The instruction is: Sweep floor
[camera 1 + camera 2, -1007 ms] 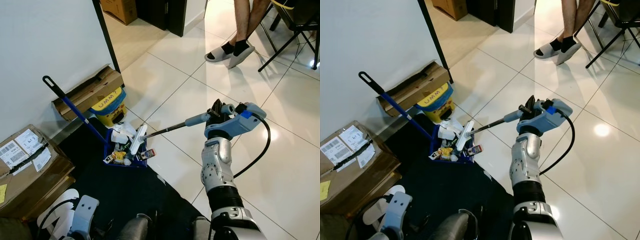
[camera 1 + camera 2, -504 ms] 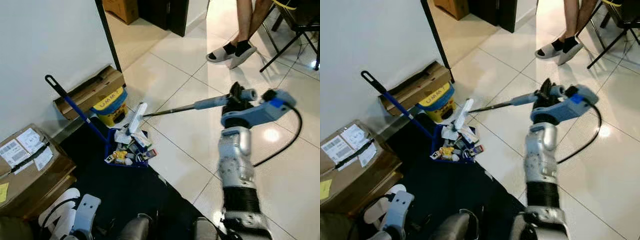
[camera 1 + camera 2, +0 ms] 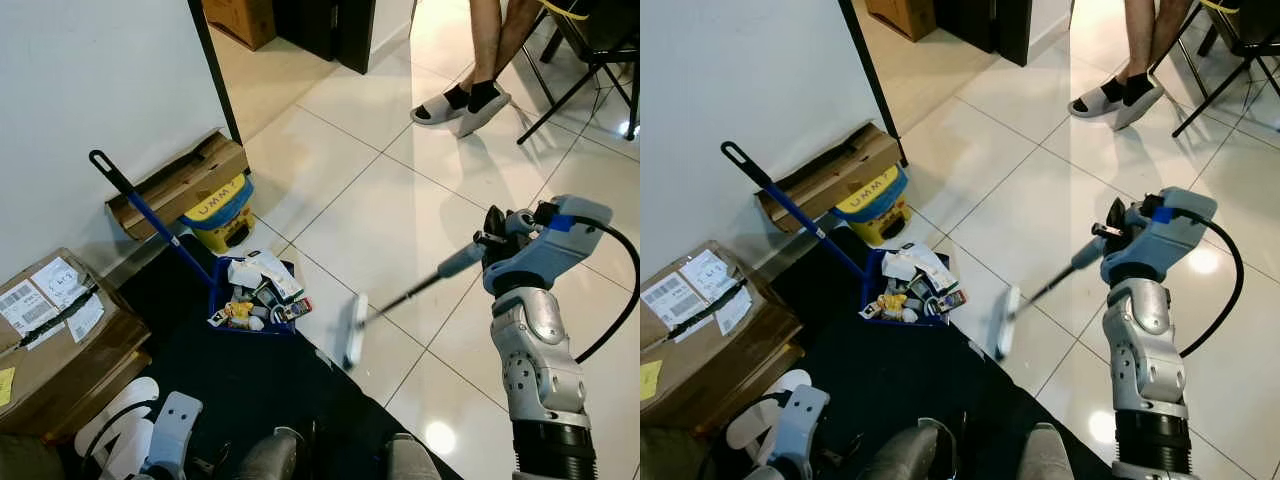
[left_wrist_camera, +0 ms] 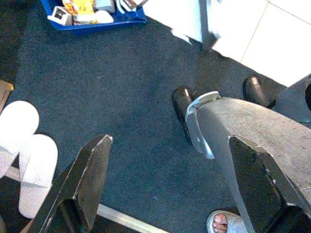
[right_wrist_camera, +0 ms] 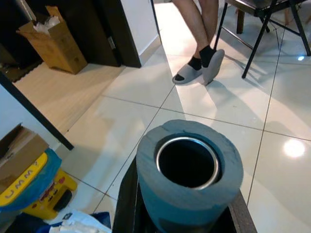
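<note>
- The right gripper [image 3: 497, 232] is raised out over the white tiled floor [image 3: 390, 190], its black fingers clamped round the grey foam grip at the top of a long thin-handled broom [image 3: 400, 298].
- From that grip the dark shaft slants down and away toward the robot's left, ending in a narrow white brush head [image 3: 354, 329] that rests on the tile just beside the edge of the dark blue carpet [image 3: 240, 385].
- In the right wrist view the hollow grey end of the handle [image 5: 188, 173] sits snug between the fingers.
- The brush head lies near, but apart from, a blue long-handled dustpan [image 3: 245, 320] heaped with white wrappers, small packets and scraps; its blue pole [image 3: 150, 220] leans up against the white wall [image 3: 90, 90].
- The left gripper [image 4: 170, 184] hangs low above the carpet with its two black fingers spread wide and nothing between them; a pair of white slippers [image 4: 24, 155] lies on the carpet nearby.
- Brown cardboard boxes [image 3: 60, 340] stand along the wall, and a yellow and blue container [image 3: 218, 212] sits beside one of them.
- A person's legs in black socks and grey sandals [image 3: 465, 100] stand well off across the tiles, next to a black folding chair [image 3: 590, 60].
</note>
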Robot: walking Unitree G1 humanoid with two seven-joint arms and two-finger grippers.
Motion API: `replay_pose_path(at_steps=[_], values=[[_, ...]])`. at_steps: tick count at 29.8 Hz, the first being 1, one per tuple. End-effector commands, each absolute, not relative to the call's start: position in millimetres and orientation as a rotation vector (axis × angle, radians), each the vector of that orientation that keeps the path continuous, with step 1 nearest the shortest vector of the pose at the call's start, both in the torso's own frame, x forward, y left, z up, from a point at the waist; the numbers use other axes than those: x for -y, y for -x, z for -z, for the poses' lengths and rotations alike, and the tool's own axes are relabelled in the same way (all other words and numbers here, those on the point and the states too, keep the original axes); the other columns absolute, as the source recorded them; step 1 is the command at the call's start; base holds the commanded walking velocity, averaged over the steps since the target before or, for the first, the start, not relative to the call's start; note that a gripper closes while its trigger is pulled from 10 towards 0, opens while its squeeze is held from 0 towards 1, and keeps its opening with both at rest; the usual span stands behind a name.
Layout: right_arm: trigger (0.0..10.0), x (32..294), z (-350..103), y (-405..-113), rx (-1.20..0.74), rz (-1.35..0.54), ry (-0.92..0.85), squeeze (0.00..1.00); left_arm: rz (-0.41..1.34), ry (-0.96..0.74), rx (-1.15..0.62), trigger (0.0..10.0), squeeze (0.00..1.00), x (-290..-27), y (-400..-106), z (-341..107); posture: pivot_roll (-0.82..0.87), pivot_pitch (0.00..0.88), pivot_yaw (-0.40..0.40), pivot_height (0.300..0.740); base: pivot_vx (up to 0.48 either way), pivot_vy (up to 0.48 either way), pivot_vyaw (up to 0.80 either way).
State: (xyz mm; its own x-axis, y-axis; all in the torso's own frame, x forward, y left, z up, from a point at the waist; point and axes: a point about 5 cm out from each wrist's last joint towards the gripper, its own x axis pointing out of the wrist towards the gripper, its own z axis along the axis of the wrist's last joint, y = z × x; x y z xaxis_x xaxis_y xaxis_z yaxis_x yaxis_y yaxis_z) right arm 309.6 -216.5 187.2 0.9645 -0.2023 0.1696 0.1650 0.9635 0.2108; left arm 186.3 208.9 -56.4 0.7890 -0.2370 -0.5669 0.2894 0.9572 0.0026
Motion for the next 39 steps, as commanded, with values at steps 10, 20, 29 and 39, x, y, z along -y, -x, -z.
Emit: replay_pose_path(at_steps=[10, 20, 29, 39], values=[[10.0, 162.8, -144.6, -315.5, 0.155, 0.185, -0.332, 0.00, 0.284, -0.088, -0.663, 10.0, 0.00, -215.2, -162.1, 66.6, -0.05, 0.349, 0.082, 0.740, 0.000, 0.000, 0.00], [10.0, 131.1, -146.9, -327.4, 0.211, 0.160, -0.460, 0.00, 0.274, -0.095, -0.657, 10.0, 0.00, -221.9, -158.2, 65.2, -0.02, 0.373, 0.089, 0.740, 0.000, 0.000, 0.00], [10.0, 103.9, -160.8, -338.3, 0.266, 0.113, -0.606, 0.00, 0.281, -0.096, -0.643, 10.0, 0.00, -219.3, -160.5, 64.0, -0.01, 0.369, 0.089, 0.740, 0.000, 0.000, 0.00], [10.0, 98.2, -159.4, -339.9, 0.278, 0.101, -0.657, 0.00, 0.280, -0.090, -0.638, 10.0, 0.00, -215.6, -164.7, 63.6, -0.03, 0.355, 0.082, 0.740, 0.000, 0.000, 0.00]])
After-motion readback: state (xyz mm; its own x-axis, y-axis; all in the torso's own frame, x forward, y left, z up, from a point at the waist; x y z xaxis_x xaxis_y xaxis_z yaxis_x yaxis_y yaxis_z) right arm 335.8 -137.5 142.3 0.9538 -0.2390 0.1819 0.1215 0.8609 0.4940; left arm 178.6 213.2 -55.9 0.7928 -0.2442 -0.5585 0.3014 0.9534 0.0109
